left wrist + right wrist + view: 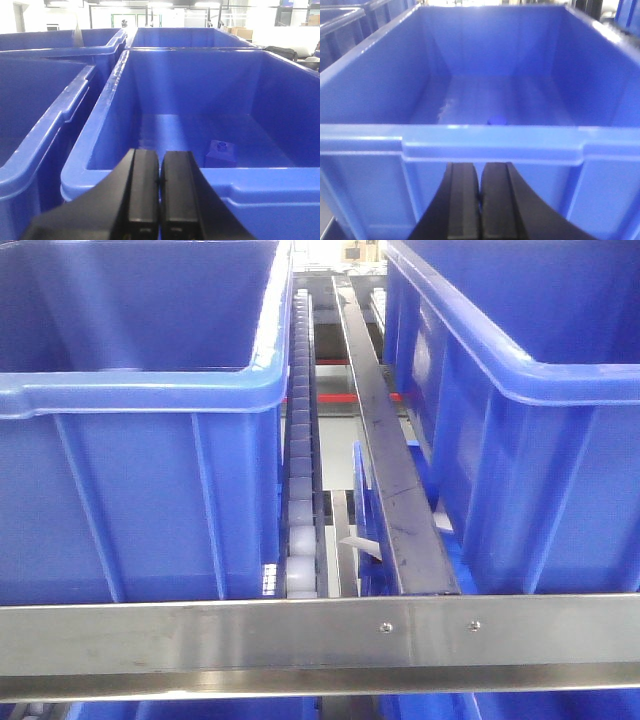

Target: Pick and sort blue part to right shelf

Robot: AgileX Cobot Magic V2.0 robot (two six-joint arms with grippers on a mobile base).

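A blue part (pixel 221 151), a small block with a round boss on top, lies on the floor of a blue bin (pixel 150 172) in the left wrist view, near the bin's front wall. My left gripper (pixel 160 160) hangs just outside that front rim, shut with nothing between its black fingers. In the right wrist view another blue bin (pixel 490 142) fills the frame, and a small blue rounded piece (pixel 496 120) peeks over its front rim. My right gripper (pixel 480 172) is shut and empty in front of that bin's wall. The shelf itself cannot be told apart.
The front view shows two big blue bins (pixel 130 390) (pixel 540 380) on a rack with a steel front rail (pixel 320 640). A white roller track (pixel 300 470) and a dark bar (pixel 385 460) run between them. More bins (pixel 45 100) stand left of the left gripper.
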